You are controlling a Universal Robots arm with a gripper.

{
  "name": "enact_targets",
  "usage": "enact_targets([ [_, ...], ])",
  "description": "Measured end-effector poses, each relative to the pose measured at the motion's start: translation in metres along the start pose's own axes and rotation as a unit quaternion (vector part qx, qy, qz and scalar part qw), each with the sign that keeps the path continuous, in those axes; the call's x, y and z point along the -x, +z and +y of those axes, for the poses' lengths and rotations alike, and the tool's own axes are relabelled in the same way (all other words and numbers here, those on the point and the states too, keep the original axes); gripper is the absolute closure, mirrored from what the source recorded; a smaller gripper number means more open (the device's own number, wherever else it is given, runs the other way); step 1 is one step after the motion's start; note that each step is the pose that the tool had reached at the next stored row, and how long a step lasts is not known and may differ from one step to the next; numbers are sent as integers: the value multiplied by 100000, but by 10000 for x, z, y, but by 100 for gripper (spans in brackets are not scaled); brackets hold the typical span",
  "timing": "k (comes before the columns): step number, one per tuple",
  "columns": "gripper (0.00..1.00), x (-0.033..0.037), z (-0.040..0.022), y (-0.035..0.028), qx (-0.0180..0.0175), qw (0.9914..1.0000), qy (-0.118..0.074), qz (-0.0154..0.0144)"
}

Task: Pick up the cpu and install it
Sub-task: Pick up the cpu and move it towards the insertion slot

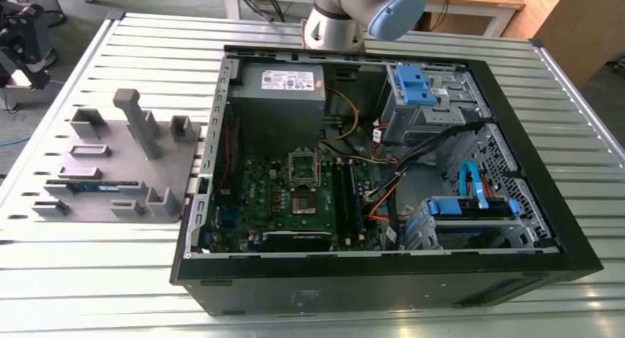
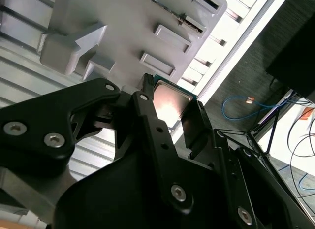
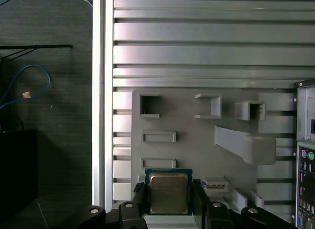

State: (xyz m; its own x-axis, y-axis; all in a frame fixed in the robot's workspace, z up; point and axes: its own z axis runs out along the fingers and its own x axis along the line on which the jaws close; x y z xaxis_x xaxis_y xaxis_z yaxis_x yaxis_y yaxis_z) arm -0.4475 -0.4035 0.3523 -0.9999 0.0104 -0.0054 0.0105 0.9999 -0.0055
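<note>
Gripper [image 3: 169,202] clamps the cpu [image 3: 169,189] by two opposite edges over the fixture plate [image 3: 197,155]; we judge level, steady carriage essential.

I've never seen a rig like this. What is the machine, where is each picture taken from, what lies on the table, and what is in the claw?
This is one robot arm with a two-fingered gripper. The exterior view comes from a camera off the arm, looking down on a slatted metal table. On it lies an open computer case with its green motherboard exposed. At the exterior view's left sits a grey fixture plate carrying a memory stick. Both wrist views come from cameras riding near the gripper. They show its black fingers closed on either side of the cpu, a small square chip with a shiny metal top, with the fixture plate behind it.
</note>
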Motion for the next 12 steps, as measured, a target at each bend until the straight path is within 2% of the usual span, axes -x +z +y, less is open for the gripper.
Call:
enact_targets([
  [12,53,147,2,1,1,100000,1,-3],
])
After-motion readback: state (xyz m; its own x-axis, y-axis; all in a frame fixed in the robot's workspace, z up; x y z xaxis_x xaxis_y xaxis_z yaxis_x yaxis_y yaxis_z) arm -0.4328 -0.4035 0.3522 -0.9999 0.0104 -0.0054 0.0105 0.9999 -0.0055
